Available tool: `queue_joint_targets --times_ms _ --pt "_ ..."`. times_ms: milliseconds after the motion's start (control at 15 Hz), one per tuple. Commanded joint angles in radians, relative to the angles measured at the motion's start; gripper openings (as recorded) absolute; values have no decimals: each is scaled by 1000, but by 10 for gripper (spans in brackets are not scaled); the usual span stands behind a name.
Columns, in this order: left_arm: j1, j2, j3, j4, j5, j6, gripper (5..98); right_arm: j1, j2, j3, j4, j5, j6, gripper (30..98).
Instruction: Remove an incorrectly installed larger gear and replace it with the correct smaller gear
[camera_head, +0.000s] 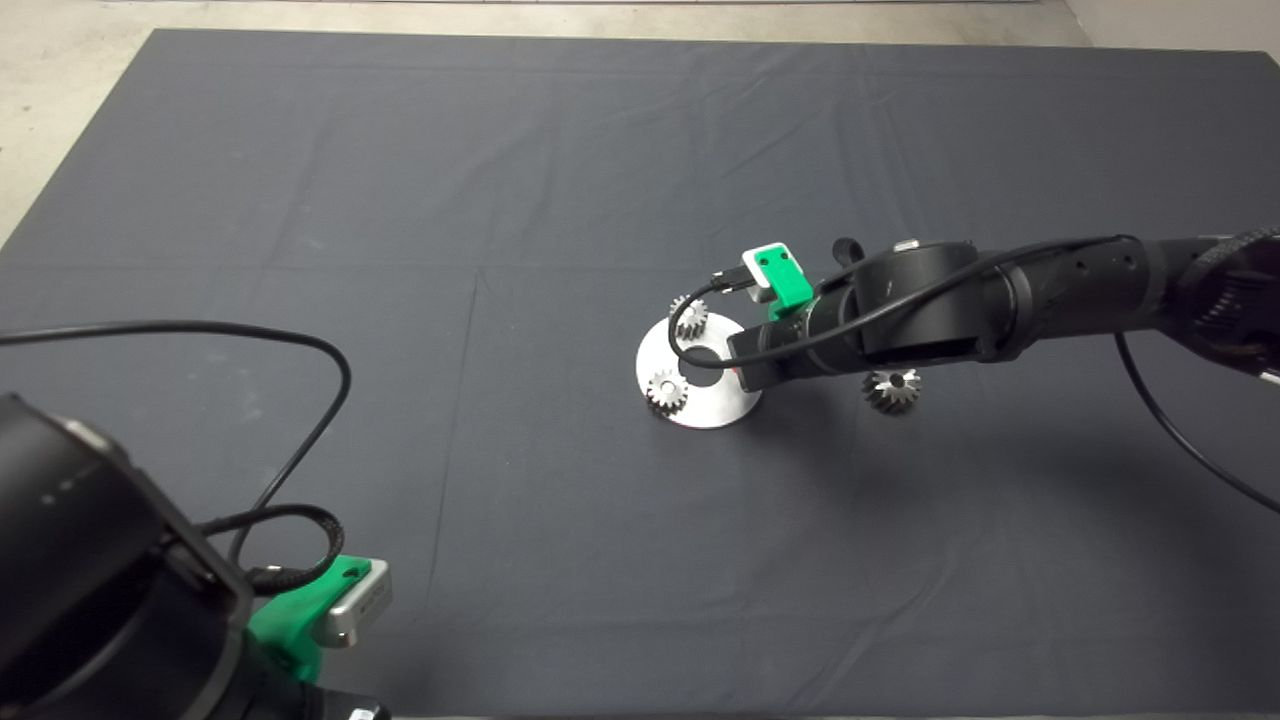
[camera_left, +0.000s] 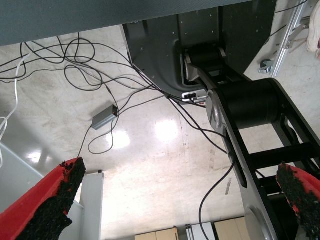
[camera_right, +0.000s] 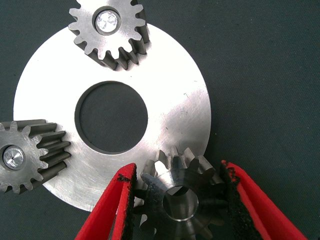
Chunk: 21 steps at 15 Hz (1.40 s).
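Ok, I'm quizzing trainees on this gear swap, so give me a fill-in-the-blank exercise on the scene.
1. The right gripper clasps the smaller gear, beside ___ other gears on the plate.
2. The larger gear lies off the plate, on the ___.
3. The left gripper, parked lower left, is open and holds ___.
Missing: two; mat; nothing.

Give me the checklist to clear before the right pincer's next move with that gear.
1. Larger gear off the plate: ok, it lies on the mat.
2. Right pincer on the smaller gear: ok, pads meet its teeth on both sides.
3. Smaller gear over the plate's rim: ok.
4. Smaller gear fully seated: cannot tell.
5. Two other gears on the plate: ok.
6. Left pincer out of the way: ok, open, lower left.
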Motion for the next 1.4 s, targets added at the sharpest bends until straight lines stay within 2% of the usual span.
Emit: queue_joint_targets --times_ms 0,667,867,1333 --pt "-10 -1 16 -15 2 -9 982 23 -3 8 -13 -21 1 404" --pt "-10 1 16 -15 1 -7 982 25 6 1 -34 -21 1 403" --pt "-8 1 16 -15 1 -7 982 25 6 0 -71 -21 1 404" --pt "-10 0 16 -15 1 -7 982 25 11 -4 -72 -18 14 404"
